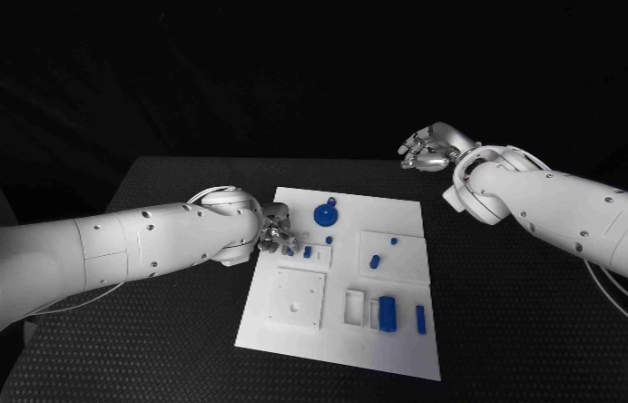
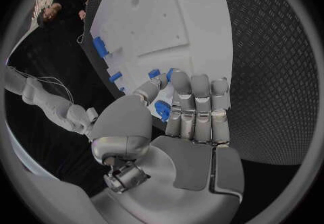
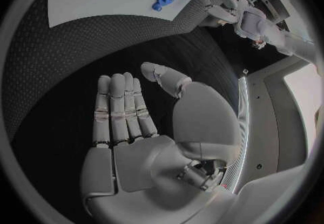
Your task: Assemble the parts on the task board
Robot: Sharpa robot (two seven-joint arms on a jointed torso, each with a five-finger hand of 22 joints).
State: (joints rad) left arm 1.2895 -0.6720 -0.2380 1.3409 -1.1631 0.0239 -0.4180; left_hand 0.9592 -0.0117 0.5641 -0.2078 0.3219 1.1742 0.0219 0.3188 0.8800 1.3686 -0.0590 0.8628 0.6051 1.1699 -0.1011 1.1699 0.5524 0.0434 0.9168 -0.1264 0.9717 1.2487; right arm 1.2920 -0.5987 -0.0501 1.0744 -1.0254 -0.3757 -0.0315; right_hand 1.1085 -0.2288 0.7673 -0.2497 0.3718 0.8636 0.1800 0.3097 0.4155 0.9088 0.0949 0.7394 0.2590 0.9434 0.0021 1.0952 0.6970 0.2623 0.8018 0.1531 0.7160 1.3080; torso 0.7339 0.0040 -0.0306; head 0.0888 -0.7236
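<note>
Head view is showing the black table [image 1: 157,330] bearing the white task board [image 1: 393,217], which is lying at its middle. Against that board, the left arm [image 1: 118,249] is reaching in from its left side and the right arm [image 1: 563,208] is hanging beyond its far right corner, well apart from it. The left hand [image 1: 275,230] is sitting at the board's left edge; in the left wrist view its fingers [image 2: 196,105] are curling above a small blue part [image 2: 162,110], still apart from the thumb. The right hand [image 1: 432,149] is holding nothing, its fingers [image 3: 118,110] lying straight and released above the table. On the board, a round blue part [image 1: 326,212] is resting near the far edge, and an upright blue block [image 1: 387,310] is standing near the near edge, with a slim blue bar [image 1: 421,319] just beside it
</note>
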